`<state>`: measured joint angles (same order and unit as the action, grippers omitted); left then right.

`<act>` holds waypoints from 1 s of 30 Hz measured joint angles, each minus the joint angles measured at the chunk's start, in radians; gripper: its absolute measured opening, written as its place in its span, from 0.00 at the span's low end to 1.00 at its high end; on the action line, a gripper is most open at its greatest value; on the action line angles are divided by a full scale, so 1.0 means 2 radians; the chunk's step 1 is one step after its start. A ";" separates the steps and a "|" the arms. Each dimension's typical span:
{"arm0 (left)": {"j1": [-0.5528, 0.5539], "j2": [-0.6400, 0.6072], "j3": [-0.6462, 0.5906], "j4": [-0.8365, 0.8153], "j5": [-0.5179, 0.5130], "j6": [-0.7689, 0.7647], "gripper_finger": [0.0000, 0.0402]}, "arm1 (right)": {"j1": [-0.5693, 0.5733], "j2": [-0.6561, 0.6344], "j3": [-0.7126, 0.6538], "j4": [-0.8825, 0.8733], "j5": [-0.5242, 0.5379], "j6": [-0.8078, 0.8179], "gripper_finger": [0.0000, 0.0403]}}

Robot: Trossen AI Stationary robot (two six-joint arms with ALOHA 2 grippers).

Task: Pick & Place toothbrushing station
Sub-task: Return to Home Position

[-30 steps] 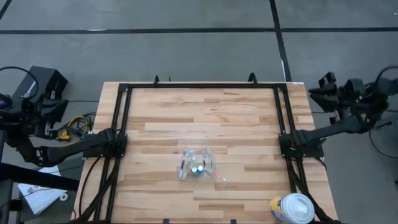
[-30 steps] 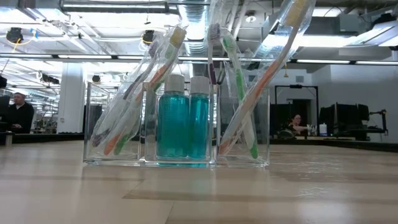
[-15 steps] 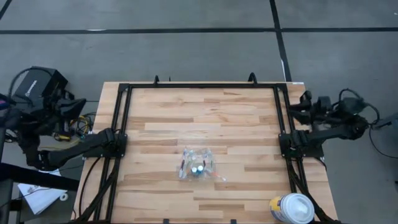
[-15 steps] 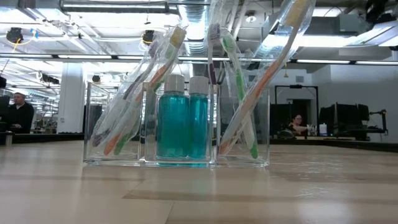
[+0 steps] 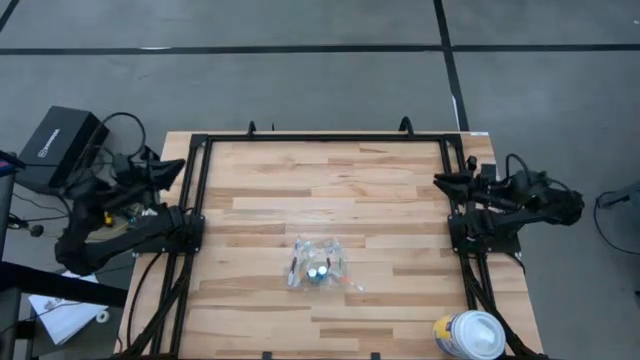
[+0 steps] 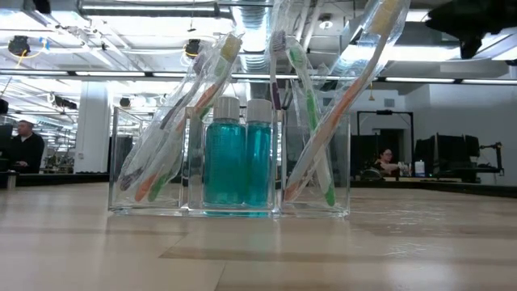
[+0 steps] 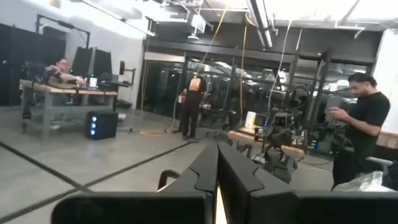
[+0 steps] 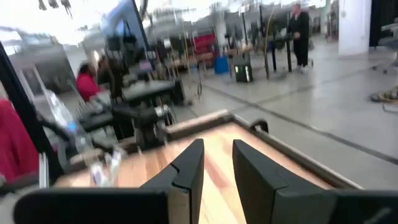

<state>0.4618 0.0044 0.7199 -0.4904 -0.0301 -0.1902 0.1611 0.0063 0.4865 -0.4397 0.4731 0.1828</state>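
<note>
Left gripper point(image 7: 217, 147), jaws together, before a hall point(image 7: 81, 165); person in black point(image 7: 364, 124) near, person with an orange point(image 7: 194, 102) back print farther.

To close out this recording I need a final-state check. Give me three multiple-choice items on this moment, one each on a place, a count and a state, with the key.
1. Where on the table does the white-lidded canister stand?
A) the middle
B) the corner on the right arm's side
C) the far edge

2. How many teal tubes stand in the middle compartment of the transparent organizer?
A) one
B) two
C) four

3. What do the left gripper and right gripper hold?
A) left, a toothbrush
B) right, a tube
C) nothing

Key:
1 B: the high view shows it at that corner.
2 B: the low view shows two white-capped tubes side by side.
3 C: both wrist views show nothing between the fingers, and the toothbrushes stand in the organizer.
</note>
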 joint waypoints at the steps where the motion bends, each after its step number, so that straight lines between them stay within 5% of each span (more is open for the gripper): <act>1: 0.000 -0.001 -0.010 0.009 0.001 -0.001 0.00 | 0.000 0.000 -0.008 0.021 0.000 -0.002 0.19; 8: 0.000 -0.001 -0.115 0.122 -0.004 -0.001 0.00 | 0.000 0.000 -0.072 0.129 0.000 -0.014 0.19; 18: -0.001 -0.002 -0.285 0.301 -0.004 -0.070 0.00 | 0.000 0.000 -0.122 0.152 -0.004 0.001 0.19; 24: -0.013 -0.002 -0.353 0.348 -0.004 -0.092 0.00 | 0.000 -0.001 -0.168 0.158 -0.002 0.048 0.19; 30: -0.029 0.003 -0.357 0.327 -0.015 -0.088 0.00 | 0.000 0.003 -0.215 0.184 -0.002 0.091 0.19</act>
<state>0.4041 0.0094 0.0067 0.1638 -0.0602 -0.3656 0.1619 0.0121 0.0556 -0.0724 0.4685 0.3652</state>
